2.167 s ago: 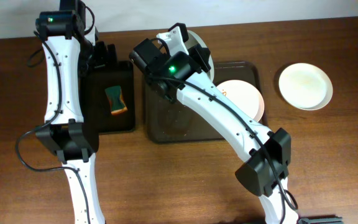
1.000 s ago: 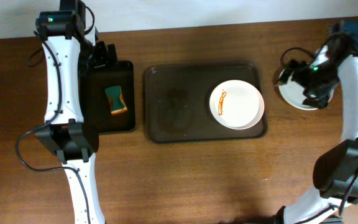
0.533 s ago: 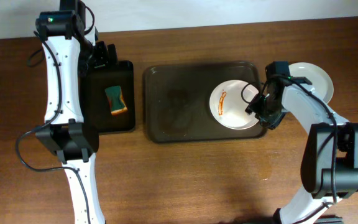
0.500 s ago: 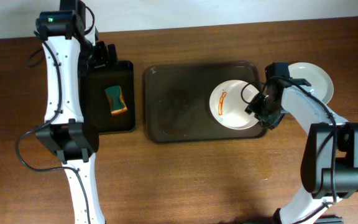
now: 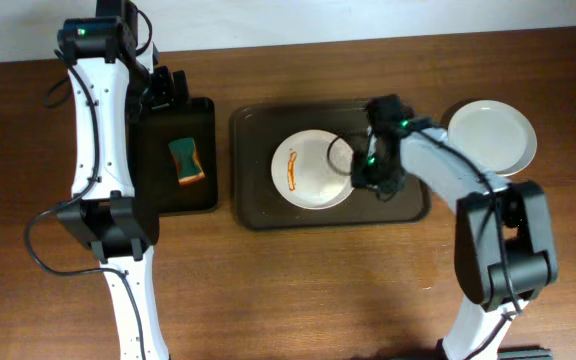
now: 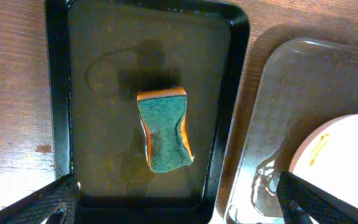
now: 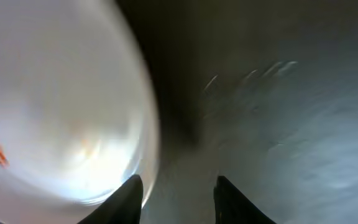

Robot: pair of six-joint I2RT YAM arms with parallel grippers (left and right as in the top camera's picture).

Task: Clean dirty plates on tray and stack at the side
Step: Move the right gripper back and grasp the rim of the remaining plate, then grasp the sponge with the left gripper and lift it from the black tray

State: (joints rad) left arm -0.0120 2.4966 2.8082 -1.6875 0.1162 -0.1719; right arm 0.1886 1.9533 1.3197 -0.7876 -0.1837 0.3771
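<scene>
We see a brown wooden desk [image 5: 298,290] carrying everything. The white left arm [image 5: 103,110] runs along its left side, and the right arm [image 5: 448,175] bends in from the right towards the middle. In the middle of the desk lies the dark brown tray [image 5: 253,195], its bare floor shining wet. Just beside it on the left, parted from it by a thin strip of wood, lies the smaller black tray [image 5: 196,195], also wet. The dirty plate [image 5: 308,185] rests flat on the brown tray, a little left of the tray's middle, with an orange streak [image 5: 291,172] on its left half. The clean plate [image 5: 498,140] sits on the bare desk, near the brown tray's right end. A green-topped sponge [image 6: 165,127] with an orange edge lies in the middle of the black tray, touching neither wall. The left fingers [image 6: 45,202] hang above the black tray, spread wide and released, with nothing between them. The right fingers [image 7: 129,196] are down at the right rim of the dirty plate, one at the rim and the other over bare tray; that view is blurred, but they stand part open and do not grasp the rim
</scene>
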